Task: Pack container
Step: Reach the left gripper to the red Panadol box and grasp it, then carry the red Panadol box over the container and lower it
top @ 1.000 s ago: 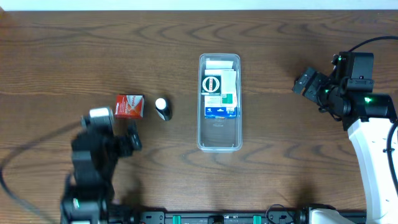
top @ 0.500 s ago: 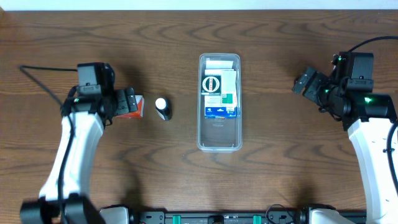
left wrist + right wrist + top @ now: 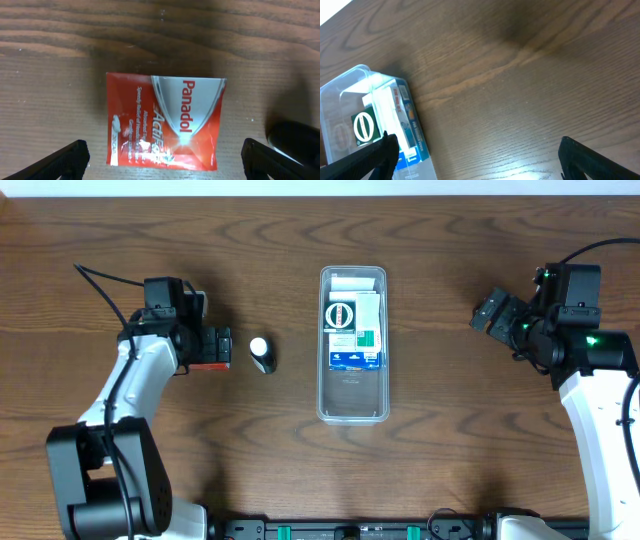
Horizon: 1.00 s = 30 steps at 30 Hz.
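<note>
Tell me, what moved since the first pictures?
The left arm swung up from the near-left edge of the table to the red Panadol box. Its jaws now stand open on either side of the box, not closed on it. The box itself, the small bottle, the container and the right arm stayed where they were.

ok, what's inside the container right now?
The container holds several small boxes packed in its far half; the near half is bare. Whatever lies beneath the top boxes is covered.
</note>
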{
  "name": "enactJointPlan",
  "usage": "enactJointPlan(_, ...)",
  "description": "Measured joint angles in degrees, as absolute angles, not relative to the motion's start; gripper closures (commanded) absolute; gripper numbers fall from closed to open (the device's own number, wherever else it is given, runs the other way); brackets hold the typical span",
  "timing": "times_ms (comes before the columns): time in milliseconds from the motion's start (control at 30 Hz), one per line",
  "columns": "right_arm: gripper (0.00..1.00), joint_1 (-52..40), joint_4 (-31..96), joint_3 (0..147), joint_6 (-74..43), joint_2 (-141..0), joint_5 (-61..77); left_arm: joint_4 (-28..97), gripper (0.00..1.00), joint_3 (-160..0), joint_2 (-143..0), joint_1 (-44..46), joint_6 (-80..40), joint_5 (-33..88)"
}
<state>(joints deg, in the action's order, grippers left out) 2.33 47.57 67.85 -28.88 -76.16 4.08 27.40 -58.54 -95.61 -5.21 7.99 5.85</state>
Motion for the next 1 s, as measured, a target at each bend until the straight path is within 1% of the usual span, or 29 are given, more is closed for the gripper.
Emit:
enactJointPlan(233,0.01,2.3,47.6,67.9,-28.9,-76.2,4.1,25.7,0.02,-58.5,-101.3,-5.2,8.5,5.8)
enactJointPlan(400,0.01,2.3,47.6,67.9,-28.9,-76.2,4.1,24.7,0.01,-58.5,-101.9,-5.2,8.9,5.8)
enactJointPlan(433,0.01,2.3,47.6,67.9,-28.9,-76.2,4.1,24.6,0.02,-58.5,-101.9,-5.2,8.9,5.8)
enactJointPlan(500,0.01,2.3,47.6,67.9,-28.9,-76.2,4.1,24.6,0.15,-58.5,-101.9,-5.2,9.0,5.8)
enactJointPlan(567,0.01,2.3,47.6,67.9,-28.9,-76.2,4.1,24.7,0.19,-58.5,-101.9,-5.2,8.9,5.8)
enactJointPlan(633,0.01,2.3,47.6,67.9,-28.9,-76.2,4.1,24.8,0.21,-58.5,-101.9,-5.2,9.1,5.8)
enactJointPlan(667,0.01,2.3,47.6,67.9,-28.9,-76.2,4.1,24.8,0.24,-58.5,-101.9,-5.2,9.1,5.8)
enactJointPlan(767,0.01,2.3,47.6,67.9,-28.9,-76.2,4.1,24.8,0.26,-58.7,-101.9,-5.2,9.2,5.8)
enactJointPlan(900,0.01,2.3,47.6,67.9,-28.9,-76.2,4.1,25.6,0.26,-59.0,-101.8,-5.2,9.3,5.8)
enactJointPlan(1000,0.01,2.3,47.6,67.9,-28.9,-76.2,4.1,28.5,0.25,-59.7,-101.1,-5.2,9.2,5.8)
